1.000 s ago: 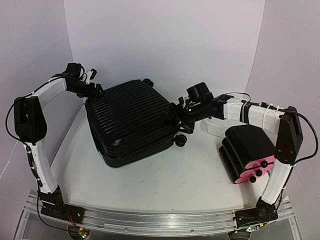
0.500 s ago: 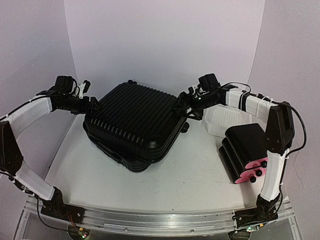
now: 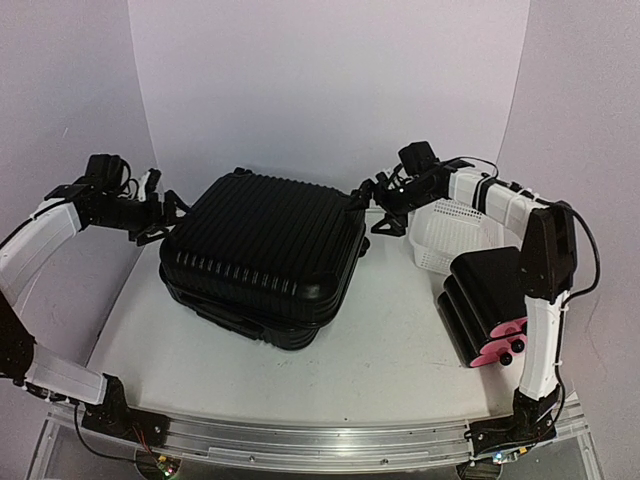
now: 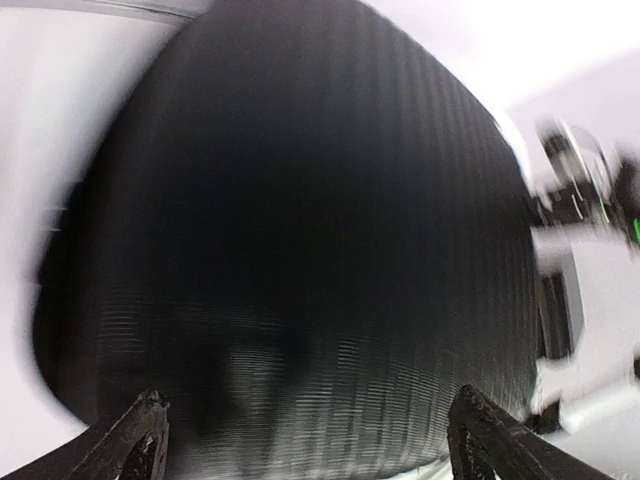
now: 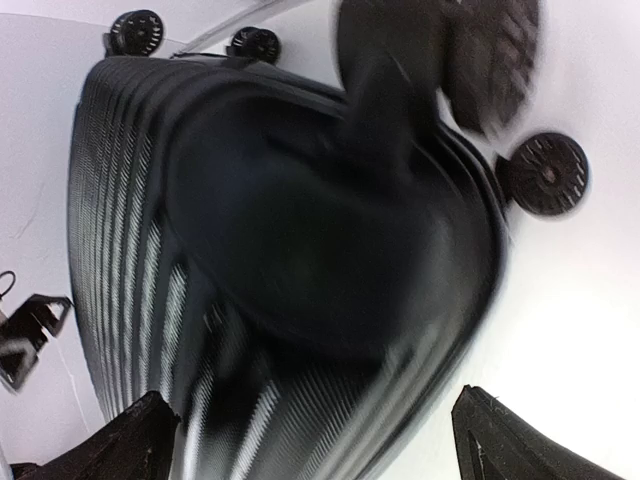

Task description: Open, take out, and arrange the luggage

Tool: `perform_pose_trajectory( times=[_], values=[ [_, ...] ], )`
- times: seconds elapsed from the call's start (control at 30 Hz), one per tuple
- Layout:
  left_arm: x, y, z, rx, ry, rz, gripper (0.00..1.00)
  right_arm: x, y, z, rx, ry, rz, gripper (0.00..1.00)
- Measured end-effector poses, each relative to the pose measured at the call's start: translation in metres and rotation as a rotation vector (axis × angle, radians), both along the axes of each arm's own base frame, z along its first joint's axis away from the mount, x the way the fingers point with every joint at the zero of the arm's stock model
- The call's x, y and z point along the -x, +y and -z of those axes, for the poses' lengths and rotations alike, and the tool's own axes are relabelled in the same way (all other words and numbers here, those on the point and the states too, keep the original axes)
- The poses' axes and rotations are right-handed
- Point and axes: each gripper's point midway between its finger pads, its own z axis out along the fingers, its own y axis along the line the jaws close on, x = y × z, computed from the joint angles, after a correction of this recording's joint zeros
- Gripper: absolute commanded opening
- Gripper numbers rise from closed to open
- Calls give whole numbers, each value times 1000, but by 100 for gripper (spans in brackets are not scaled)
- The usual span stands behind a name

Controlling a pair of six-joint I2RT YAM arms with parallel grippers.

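The luggage [image 3: 262,250], a large black ribbed hard-shell suitcase, lies flat in the middle of the table with its two shells together. My left gripper [image 3: 166,207] is open and empty just off its far left corner, not touching. In the left wrist view the suitcase [image 4: 300,240] fills the frame between my left gripper's [image 4: 315,450] spread fingers. My right gripper [image 3: 368,198] is open at the far right corner, near a wheel [image 3: 366,246]. In the right wrist view my right gripper [image 5: 322,445] faces the shell [image 5: 280,260] and a wheel [image 5: 548,172], blurred.
A white mesh basket [image 3: 452,235] stands right of the suitcase under the right arm. A black box with pink drawer fronts [image 3: 495,305] lies tilted at the near right. Walls close in at the back and both sides.
The suitcase has slid and turned a little to the left and lies flatter. My left gripper has drawn back to the left, off the shell. My right gripper has moved farther back, to the far right corner.
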Motion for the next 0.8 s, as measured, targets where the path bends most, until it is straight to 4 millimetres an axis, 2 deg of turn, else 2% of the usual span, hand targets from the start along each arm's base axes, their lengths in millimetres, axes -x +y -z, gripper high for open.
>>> perform_pose_trajectory(
  times=[0.07,0.13,0.23,0.33,0.47,0.53,0.6,0.8],
  values=[
    [-8,29,1,1,16,-91,99,14,-9,-1,20,21,17,98],
    [-10,42,3,4,29,-130,99,30,-19,-9,20,38,30,98],
    [-9,41,4,34,49,-110,99,57,-29,-25,-23,56,44,98],
    [-10,35,8,72,70,-77,98,83,-35,-27,-76,85,72,98],
    [-19,31,11,113,66,-45,99,115,-19,-7,-131,163,71,96],
    [-20,31,13,124,60,-40,98,126,-13,11,-111,191,75,74],
    [-20,30,15,130,54,-34,97,136,-14,27,-54,197,75,65],
    [-20,29,22,146,52,-25,96,153,-28,65,81,191,50,61]
  ],
)
